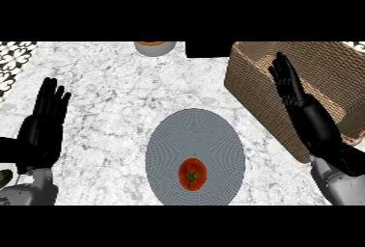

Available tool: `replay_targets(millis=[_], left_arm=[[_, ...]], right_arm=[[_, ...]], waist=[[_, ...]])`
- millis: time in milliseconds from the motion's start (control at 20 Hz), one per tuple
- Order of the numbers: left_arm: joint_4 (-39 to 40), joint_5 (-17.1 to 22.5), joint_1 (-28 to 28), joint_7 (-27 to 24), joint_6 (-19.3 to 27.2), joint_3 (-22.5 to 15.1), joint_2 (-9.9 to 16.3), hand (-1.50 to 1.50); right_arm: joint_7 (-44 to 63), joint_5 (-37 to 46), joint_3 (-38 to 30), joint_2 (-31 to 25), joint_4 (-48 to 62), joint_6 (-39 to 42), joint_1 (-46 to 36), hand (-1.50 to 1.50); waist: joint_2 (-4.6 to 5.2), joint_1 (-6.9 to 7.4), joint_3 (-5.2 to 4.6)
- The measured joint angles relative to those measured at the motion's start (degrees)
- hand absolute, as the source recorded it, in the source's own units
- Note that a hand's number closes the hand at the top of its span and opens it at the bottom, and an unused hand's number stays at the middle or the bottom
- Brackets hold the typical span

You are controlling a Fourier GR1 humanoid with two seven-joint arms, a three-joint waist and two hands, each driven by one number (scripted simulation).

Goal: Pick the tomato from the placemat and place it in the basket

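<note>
While apart from fingers (284,72), tomato (192,174) on placemat (192,130).

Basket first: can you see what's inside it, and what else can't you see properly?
- Head view: the basket inside is partly hidden by the right hand and cut off by the right edge.
- The cup at the top edge is cut off.
- A green thing by the left hand is cut off, unidentifiable.

Two grey forearms enter from the near edge. The left hand (41,126) and the right hand (296,99) both point away, fingers straight and open.
</note>
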Motion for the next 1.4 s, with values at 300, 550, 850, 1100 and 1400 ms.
replay_targets(millis=[300, 550, 850, 1100, 1400], left_arm=[[4.0, -1.7, -1.9, 3.7, -4.2, -1.0, 4.8, 0.0], [7.1, -1.6, -2.0, 6.5, -7.8, -2.8, 6.8, 0.0], [11.1, -1.5, -2.9, 7.2, -9.6, -2.1, 7.6, 0.0], [14.0, -1.4, -3.8, 6.7, -10.5, -1.1, 7.6, 0.0], [14.6, -0.9, -3.3, 7.1, -10.9, 0.2, 8.6, 0.0]], right_arm=[[-4.7, -5.3, 1.3, 5.0, -0.3, 7.1, -8.2, 1.5], [-12.1, 10.1, 13.8, 2.7, -3.5, 12.1, -14.2, -1.5], [-11.6, 31.0, 31.9, 14.4, -3.7, -0.4, -9.2, -1.5], [7.2, 42.1, 38.9, 21.1, -7.5, 0.2, -9.3, -1.5], [28.2, 54.5, 37.6, 19.9, -11.4, 10.0, -16.1, -1.5]], waist=[[1.96, 2.99, -0.25], [2.02, 3.92, -0.51], [1.65, 2.18, -0.52], [1.27, 1.1, -0.58], [0.29, -0.44, -0.72]])
